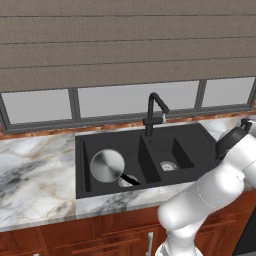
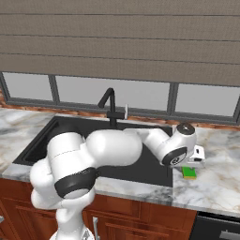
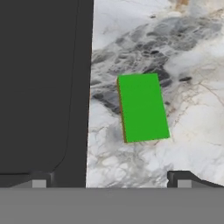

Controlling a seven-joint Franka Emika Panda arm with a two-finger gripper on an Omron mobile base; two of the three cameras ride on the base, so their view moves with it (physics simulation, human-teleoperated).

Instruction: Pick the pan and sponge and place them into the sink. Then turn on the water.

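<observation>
The silver-grey pan point(image 1: 107, 165) lies in the larger left basin of the black sink point(image 1: 83, 188), its black handle pointing right toward the drain. On the marble counter just right of the sink rim point(image 3: 83, 109) rests the green sponge point(image 3: 142, 107) point(image 2: 190, 173). My gripper point(image 2: 193, 165) point(image 3: 110, 180) hovers directly above the sponge, open, with nothing between its fingertips point(image 3: 181, 179). It is clear of the sponge. No water shows at the black faucet point(image 1: 153, 113).
The marble counter point(image 1: 35, 175) runs along both sides of the sink. Behind the faucet point(image 2: 110, 108) stand a window and a brick sill. My white arm stretches across the sink's right side in the right base view. Wooden cabinets sit below the counter edge.
</observation>
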